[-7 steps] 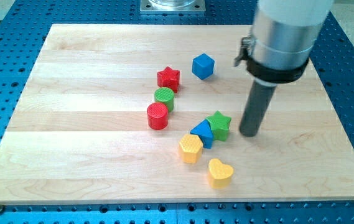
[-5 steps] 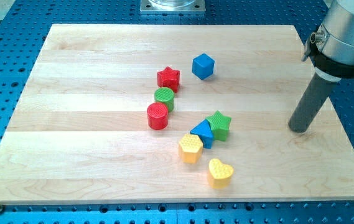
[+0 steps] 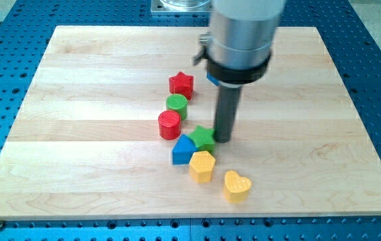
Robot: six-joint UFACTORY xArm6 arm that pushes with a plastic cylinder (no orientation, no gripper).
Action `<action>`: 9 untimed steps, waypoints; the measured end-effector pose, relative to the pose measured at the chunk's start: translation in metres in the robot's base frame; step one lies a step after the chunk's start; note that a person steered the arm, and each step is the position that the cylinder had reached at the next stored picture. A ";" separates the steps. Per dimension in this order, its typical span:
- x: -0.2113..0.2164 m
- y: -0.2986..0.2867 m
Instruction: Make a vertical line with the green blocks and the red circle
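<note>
Heads up: your rod has no jaws, so no open or closed state applies here. My tip (image 3: 223, 139) sits on the wooden surface (image 3: 76, 167), touching or just beside the green star (image 3: 203, 138) on that block's right in the view. The green star is pressed against the blue triangular block (image 3: 183, 150), which lies to its lower left, and the yellow hexagon (image 3: 202, 165) sits just below both, touching or nearly so. The yellow heart (image 3: 236, 186) is near the hexagon, toward the view's lower right, apart from it. Up and left of the star you have a short chain: red circle (image 3: 169, 124) at the bottom, green circle (image 3: 177, 105) touching it just above and slightly to the right, then the red star (image 3: 181, 84) just above that. The chain slants slightly toward the view's upper right. The green star lies to the right of the red circle and a little lower, near it but with a gap, so it is off the line of the two circles. A blue block (image 3: 209, 77) shows only as a sliver at the left edge of the arm's housing; you cannot make out its shape.
</note>
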State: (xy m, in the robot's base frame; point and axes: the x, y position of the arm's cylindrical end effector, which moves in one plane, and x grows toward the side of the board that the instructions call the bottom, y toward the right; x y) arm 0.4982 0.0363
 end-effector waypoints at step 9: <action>-0.040 -0.036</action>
